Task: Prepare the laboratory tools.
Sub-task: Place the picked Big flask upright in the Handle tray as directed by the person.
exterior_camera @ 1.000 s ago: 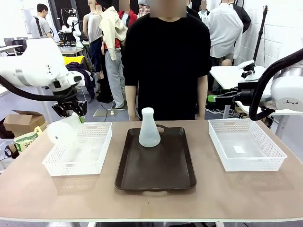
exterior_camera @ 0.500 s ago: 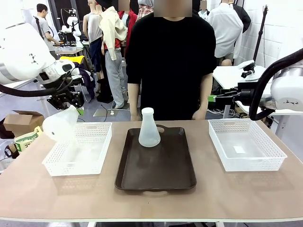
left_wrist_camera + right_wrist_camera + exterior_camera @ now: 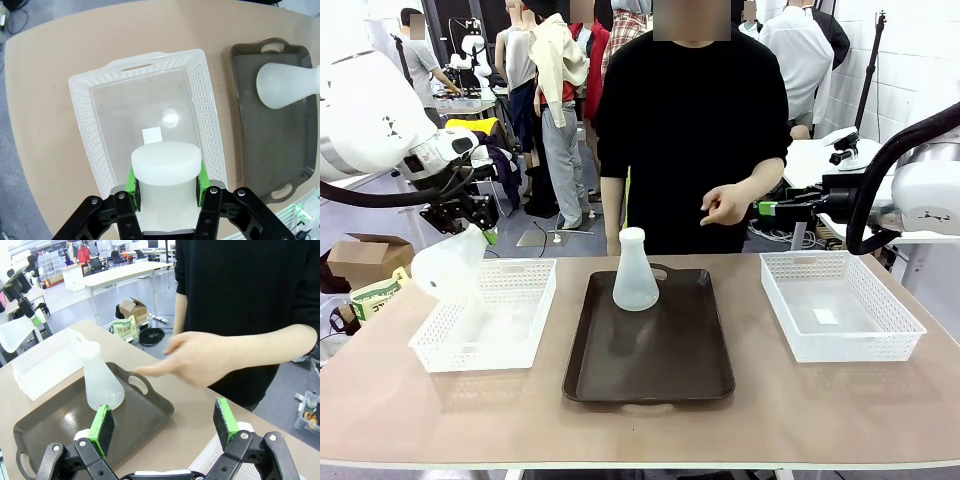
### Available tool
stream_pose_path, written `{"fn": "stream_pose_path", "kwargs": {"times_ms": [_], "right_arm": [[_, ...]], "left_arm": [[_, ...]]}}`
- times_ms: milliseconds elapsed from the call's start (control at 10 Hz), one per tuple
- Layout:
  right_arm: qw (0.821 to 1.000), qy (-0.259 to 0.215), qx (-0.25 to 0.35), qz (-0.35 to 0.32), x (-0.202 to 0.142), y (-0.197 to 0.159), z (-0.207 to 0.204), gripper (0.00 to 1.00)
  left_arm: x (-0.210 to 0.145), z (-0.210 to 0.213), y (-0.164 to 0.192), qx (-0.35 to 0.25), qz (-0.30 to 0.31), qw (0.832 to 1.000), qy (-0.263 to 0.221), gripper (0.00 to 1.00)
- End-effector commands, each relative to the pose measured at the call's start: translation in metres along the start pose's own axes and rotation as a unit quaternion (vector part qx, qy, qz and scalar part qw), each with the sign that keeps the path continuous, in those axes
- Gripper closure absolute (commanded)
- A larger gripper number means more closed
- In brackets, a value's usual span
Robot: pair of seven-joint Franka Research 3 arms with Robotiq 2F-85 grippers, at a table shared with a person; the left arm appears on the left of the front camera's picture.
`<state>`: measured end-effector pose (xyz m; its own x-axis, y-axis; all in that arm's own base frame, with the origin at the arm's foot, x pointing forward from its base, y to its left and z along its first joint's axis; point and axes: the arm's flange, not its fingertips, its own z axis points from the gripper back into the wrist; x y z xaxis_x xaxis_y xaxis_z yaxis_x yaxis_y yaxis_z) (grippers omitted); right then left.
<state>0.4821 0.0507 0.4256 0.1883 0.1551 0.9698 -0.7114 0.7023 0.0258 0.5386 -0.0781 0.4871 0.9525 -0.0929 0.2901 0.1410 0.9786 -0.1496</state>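
We are holding one flask (image 3: 448, 272) clamped by its neck in our left gripper (image 3: 167, 182) above the left basket (image 3: 525, 335), our right gripper (image 3: 165, 427) spread empty, and keeping the flask still and tilted.

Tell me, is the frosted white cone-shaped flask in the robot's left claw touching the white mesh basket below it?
Apart. In the front view the frosted white flask, clamped in the left gripper, hangs tilted above the white mesh basket.

Frosted translucent plastic flasks (image 3: 635, 272), white perforated plastic baskets (image 3: 843, 306), glossy dark tray (image 3: 650, 355), matt tan tabletop (image 3: 640, 425)
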Motion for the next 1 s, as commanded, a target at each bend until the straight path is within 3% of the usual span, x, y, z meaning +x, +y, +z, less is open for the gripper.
{"fn": "stream_pose_path", "kwargs": {"times_ms": [0,900], "right_arm": [[1.000,0.008,-0.004,-0.004,0.0018,0.0007,0.0008,0.00],[1.000,0.008,-0.004,-0.004,0.0018,0.0007,0.0008,0.00]], "left_arm": [[0.0020,0.0029,-0.0003,0.002,-0.001,1.000,0.002,1.00],[0.0000,0.0000,0.0000,0.000,0.000,1.000,0.000,1.00]]}}
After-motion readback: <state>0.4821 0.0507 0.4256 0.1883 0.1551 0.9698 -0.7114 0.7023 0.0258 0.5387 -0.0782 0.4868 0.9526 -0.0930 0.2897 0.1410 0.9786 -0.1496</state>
